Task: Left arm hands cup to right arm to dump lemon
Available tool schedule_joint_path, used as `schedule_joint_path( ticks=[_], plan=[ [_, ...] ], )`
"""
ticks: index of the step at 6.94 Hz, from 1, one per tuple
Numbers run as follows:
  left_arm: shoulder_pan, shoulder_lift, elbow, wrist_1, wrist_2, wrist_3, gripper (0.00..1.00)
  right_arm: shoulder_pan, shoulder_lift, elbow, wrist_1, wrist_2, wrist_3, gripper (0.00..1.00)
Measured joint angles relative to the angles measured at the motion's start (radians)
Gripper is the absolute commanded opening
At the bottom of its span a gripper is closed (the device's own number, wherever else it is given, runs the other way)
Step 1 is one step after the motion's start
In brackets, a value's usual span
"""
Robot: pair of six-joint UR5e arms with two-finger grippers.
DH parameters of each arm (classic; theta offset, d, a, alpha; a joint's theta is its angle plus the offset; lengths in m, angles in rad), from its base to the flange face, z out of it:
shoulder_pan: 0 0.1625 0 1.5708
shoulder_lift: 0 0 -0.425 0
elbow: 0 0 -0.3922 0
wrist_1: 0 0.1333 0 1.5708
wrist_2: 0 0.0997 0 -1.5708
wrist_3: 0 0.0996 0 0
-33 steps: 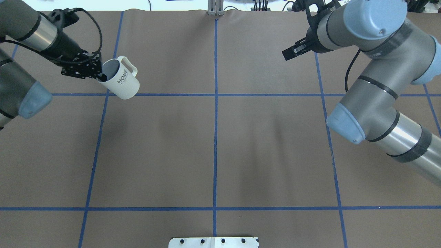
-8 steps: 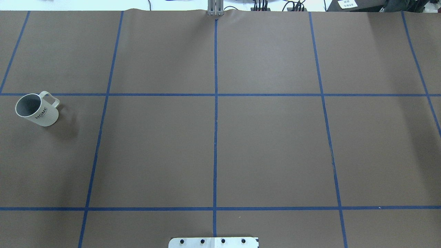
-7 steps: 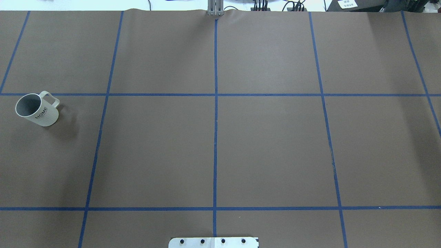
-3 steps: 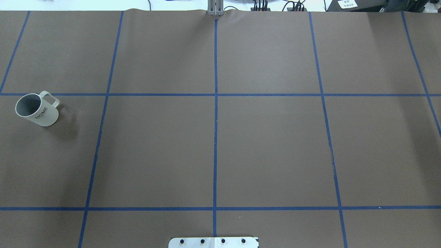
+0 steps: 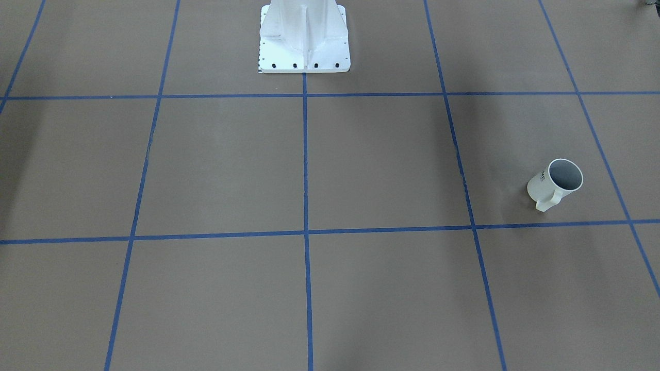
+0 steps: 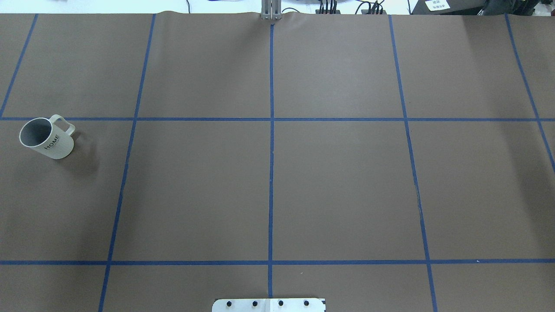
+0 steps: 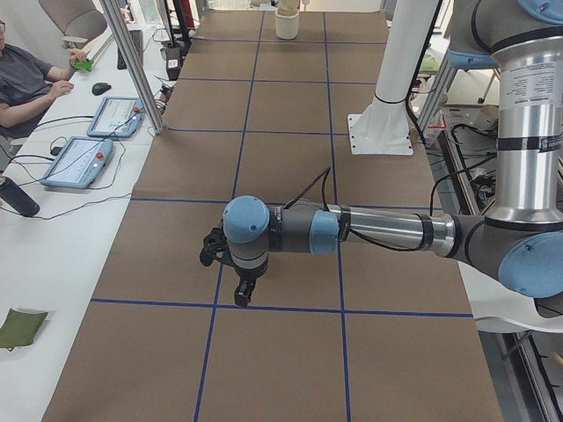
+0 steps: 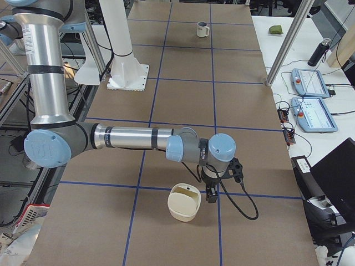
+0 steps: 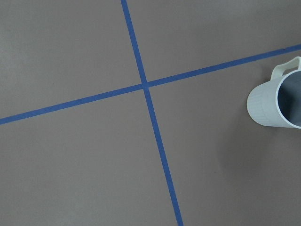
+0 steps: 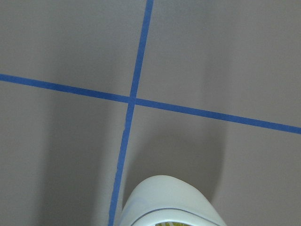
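1. Front view: the cup (image 5: 556, 183) stands upright on the table (image 5: 361, 165) with nothing gripping it; it sits out from the white pedestal (image 5: 304, 36) toward the operators and well off to the robot's left; its handle points away from the pedestal.
2. Overhead: the cup is upright, "HOME" readable, well to the left of the pedestal's plate.
3. Left side view: the left arm (image 7: 378, 230) reaches out level, nearer my camera than the pedestal; the left gripper (image 7: 239, 297) points down over a blue tape (image 7: 290, 309) line; I cannot tell whether it is parted or closed.
4. Right side view: the cup shows small, far beyond the pedestal; the right arm (image 8: 127, 137) stretches out on the near side of the pedestal; the right gripper (image 8: 211, 195) points down just beside a cream bin (image 8: 184, 204); I cannot tell whether it touches the bin, or whether it is clamped or loose.
5. Left wrist: the cup is at the view's right edge, upright, near a tape crossing.
6. Right wrist: the bin's pale rim is at the bottom edge; there may be something yellowish inside.
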Motion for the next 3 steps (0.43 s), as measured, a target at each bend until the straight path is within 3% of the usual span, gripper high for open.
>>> schedule_joint_path(
  ticks=[3],
  plan=[
    [0.0, 0.003, 0.005, 0.0, 0.004, -0.006, 1.0, -0.007, 0.0, 0.0, 0.005, -0.001, 0.004, 1.0]
  ],
)
